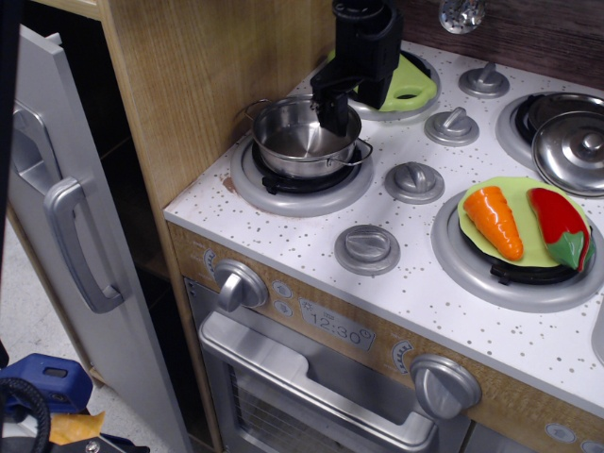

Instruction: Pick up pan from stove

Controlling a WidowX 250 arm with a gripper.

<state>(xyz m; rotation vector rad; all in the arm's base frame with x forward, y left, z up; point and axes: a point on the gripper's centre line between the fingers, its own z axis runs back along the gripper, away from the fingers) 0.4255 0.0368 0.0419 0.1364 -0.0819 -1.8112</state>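
Speckled white stove point(396, 274) top, pan point(300, 139) on front-left burner, black pincer point(332, 115) at its rim, grip unclear

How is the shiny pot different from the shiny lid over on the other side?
The pan is a deep open bowl shape with thin wire loop handles; the lid is a low dome with a knob on top. The pan sits on the front left burner of the stove; the lid rests at a back right burner. The robot's hand is at the pan's back rim; nothing touches the lid. Both are round, shiny steel.
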